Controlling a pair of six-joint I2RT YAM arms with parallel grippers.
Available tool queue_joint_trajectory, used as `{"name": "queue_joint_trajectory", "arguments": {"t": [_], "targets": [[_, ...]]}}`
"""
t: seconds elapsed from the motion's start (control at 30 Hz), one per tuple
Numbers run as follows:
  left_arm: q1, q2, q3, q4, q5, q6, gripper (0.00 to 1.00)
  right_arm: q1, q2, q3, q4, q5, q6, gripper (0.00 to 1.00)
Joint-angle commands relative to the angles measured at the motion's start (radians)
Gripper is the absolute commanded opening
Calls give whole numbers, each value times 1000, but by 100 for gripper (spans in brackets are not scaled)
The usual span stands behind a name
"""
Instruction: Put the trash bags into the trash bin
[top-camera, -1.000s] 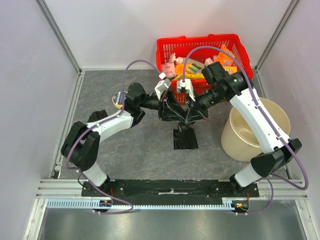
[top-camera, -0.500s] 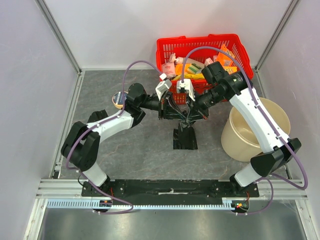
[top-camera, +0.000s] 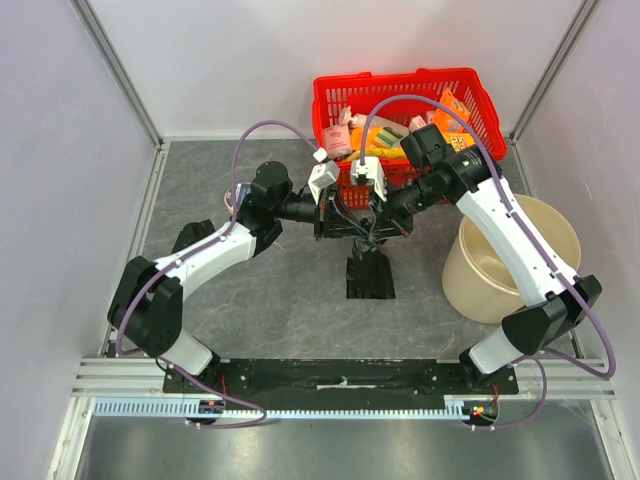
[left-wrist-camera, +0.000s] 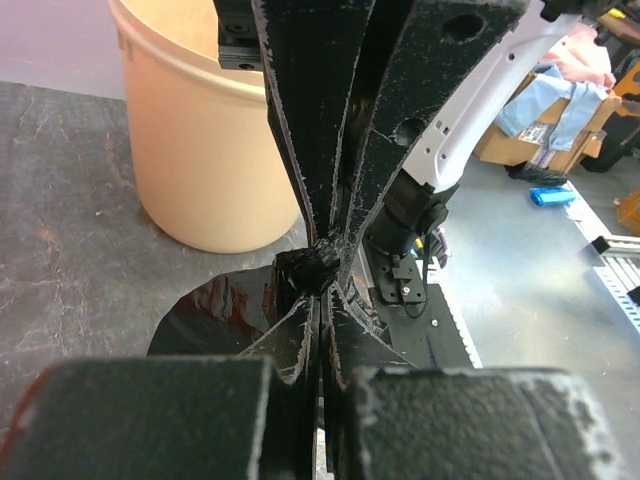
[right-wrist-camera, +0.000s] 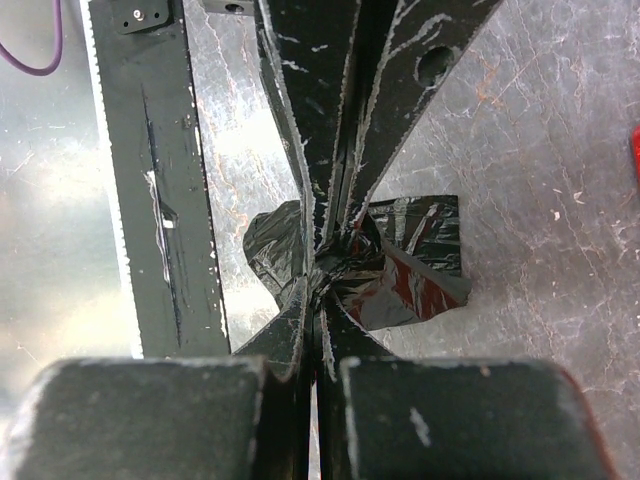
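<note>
A black trash bag (top-camera: 370, 276) hangs crumpled between my two grippers at mid-table, its lower part lying on the grey floor. My left gripper (top-camera: 342, 222) comes in from the left and is shut on the bag's bunched top (left-wrist-camera: 308, 268). From the right, my right gripper (top-camera: 374, 228) is shut on the same bunch (right-wrist-camera: 345, 262), fingertip to fingertip with the left. The rest of the bag (right-wrist-camera: 420, 265) spreads out below. The trash bin (top-camera: 492, 272), a round beige bucket, stands empty at the right and appears behind the grippers in the left wrist view (left-wrist-camera: 200, 140).
A red mesh basket (top-camera: 480, 100) full of packaged goods stands at the back, just behind the grippers. Grey walls and aluminium rails enclose the table. The black base plate (top-camera: 340, 375) runs along the near edge.
My left gripper has shut on the bag's top. The left arm's elbow has shifted left and toward the near edge. The bag is drawn up a little tighter between the grippers.
</note>
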Motion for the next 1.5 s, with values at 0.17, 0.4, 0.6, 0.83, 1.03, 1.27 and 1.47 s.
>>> {"name": "queue_joint_trajectory", "arguments": {"t": [0.17, 0.4, 0.6, 0.83, 1.03, 1.27, 1.47], "targets": [[48, -39, 14, -226, -63, 226, 2, -15, -80, -33, -80, 7, 41, 0], [66, -56, -3, -281, -94, 301, 2, -15, -94, -79, -85, -6, 29, 5], [66, -51, -3, -297, -101, 333, 2, -15, -86, -90, -97, -31, 18, 10], [66, -48, -5, -300, -91, 336, 2, -15, -95, -99, -94, -45, 13, 0], [65, -54, -8, -295, -16, 318, 2, -13, -75, -73, -73, -7, 39, 13], [57, -79, -23, -309, 1, 330, 2, -15, -51, -30, -13, 18, 104, 27], [40, -71, -17, -309, -23, 332, 2, -15, -2, -4, -8, -14, 116, 29]]}}
